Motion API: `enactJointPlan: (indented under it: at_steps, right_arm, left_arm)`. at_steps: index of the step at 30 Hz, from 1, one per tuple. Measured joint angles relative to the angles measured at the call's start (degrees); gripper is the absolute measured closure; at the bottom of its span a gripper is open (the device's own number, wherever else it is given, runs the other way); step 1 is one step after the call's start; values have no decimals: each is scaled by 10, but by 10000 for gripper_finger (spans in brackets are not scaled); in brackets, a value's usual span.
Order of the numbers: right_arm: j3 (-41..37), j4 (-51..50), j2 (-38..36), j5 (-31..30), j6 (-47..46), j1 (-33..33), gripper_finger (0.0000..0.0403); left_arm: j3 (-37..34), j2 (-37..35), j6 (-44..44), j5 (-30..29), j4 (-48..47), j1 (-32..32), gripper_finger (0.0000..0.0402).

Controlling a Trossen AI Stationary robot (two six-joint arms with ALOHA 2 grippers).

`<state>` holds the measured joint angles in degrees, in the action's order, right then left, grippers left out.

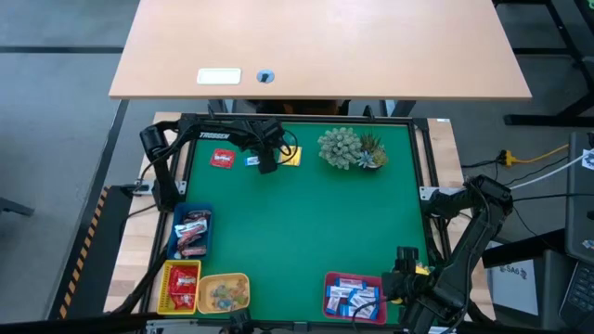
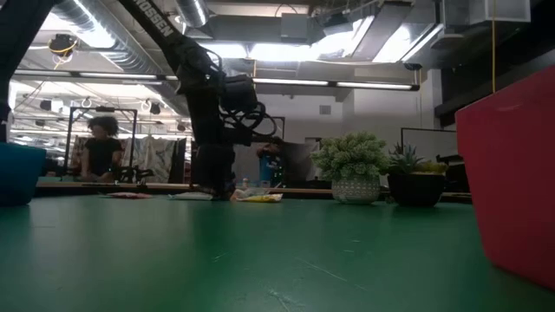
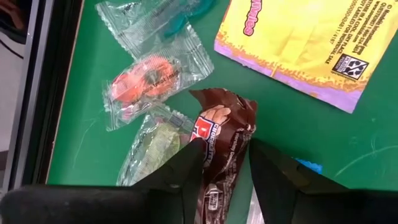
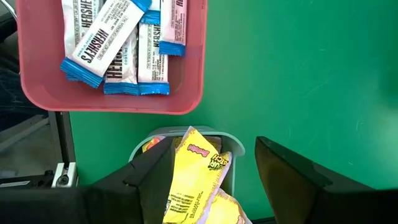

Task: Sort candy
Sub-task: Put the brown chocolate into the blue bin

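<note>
At the mat's far left, the left gripper (image 3: 225,163) is closing around one glossy brown chocolate wrapper (image 3: 222,146) beside three crinkly clear-wrapped sweets (image 3: 152,78) and one flat yellow packet (image 3: 298,43). Near right, the right gripper (image 4: 211,171) stands wide, holding nothing, above yellow packets (image 4: 193,168); the pink tray (image 4: 186,87) holds several blue-and-white bars (image 4: 115,46).

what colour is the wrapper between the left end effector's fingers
Dark brown wrapper, with a red-and-white logo; it shows best in the left wrist view.

The high view looks straight down on the whole green mat (image 1: 306,232). The low view sits at mat level, facing the plant (image 2: 351,165) and room. Each wrist view looks close down: left on candy (image 3: 224,149), right on the pink tray (image 4: 112,99).
</note>
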<state>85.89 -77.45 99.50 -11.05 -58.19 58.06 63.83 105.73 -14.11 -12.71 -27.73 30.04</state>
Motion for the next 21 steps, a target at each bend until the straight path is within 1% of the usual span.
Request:
enactJointPlan:
  at_steps: [3,9,13,18,21]
  right_arm:
    - [0,0,0,-2,0,0,180]
    - [0,0,0,-4,0,0,180]
    - [0,0,0,-4,0,0,180]
    - [0,0,0,-4,0,0,180]
    - [0,0,0,-4,0,0,180]
  left_arm:
    - [0,0,3,0,0,1,302]
    - [0,0,7,0,0,1,362]
    - [1,0,30,0,1,1,393]
    - [1,-1,38,7,1,-1,399]
    - [1,-8,50,24,-2,-4,400]
